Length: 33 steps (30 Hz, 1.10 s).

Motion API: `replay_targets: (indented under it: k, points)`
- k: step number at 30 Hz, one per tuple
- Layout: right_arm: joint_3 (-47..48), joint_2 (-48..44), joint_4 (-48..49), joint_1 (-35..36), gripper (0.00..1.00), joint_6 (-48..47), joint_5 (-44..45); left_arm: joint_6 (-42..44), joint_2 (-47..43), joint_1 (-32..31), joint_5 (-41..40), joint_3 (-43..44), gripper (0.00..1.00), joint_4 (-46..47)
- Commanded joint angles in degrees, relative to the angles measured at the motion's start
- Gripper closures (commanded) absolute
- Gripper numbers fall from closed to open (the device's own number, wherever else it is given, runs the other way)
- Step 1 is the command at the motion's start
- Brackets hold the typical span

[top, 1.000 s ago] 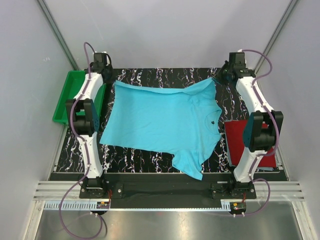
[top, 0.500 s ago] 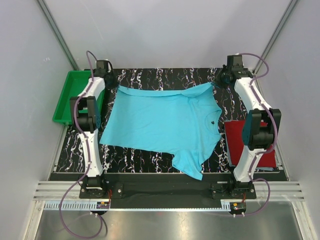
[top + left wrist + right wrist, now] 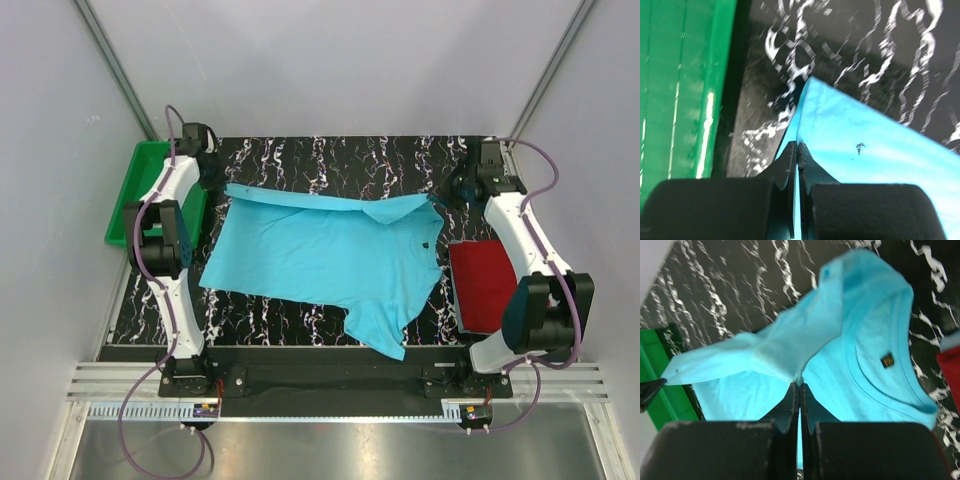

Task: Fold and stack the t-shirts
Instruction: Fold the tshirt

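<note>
Turquoise t-shirt (image 3: pixel 320 255), far edge clenched by left pincer (image 3: pixel 797 150) and right pincer (image 3: pixel 799 387), lies beside green tray (image 3: pixel 130 212).

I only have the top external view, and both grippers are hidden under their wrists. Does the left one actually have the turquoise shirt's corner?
Observer: Yes. The left wrist view shows the left gripper shut on the very corner of the turquoise t-shirt, a thin pinch.
Operator: And the right?
Observer: The right gripper is shut on a bunched fold of the shirt, not a flat edge.
Operator: Is the collar caught in that pinch?
Observer: No. The neck label and the collar lie off to one side, apart from the pinch.
</note>
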Motion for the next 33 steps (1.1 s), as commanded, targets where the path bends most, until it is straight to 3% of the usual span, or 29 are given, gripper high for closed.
replay_targets:
  k: [1,28,30,33]
  points:
    - [-4.44,-2.47,-0.65,-0.11,1.0,0.97,-0.68,1.7,-1.53,1.06,-2.28,1.26,1.0,-4.56]
    - [-17.9,-4.14,-0.03,1.82,1.0,4.66,-3.84,2.75,1.99,1.23,-3.68,-3.84,0.96,-7.2]
    - [-18.61,-3.61,-0.03,1.83,0.99,5.27,-4.37,2.76,1.82,1.23,-3.68,-3.75,0.92,-7.81]
    - [-20.36,-2.82,-0.38,1.65,0.87,5.27,-6.21,2.23,0.86,1.14,-5.7,-4.45,0.77,-9.31]
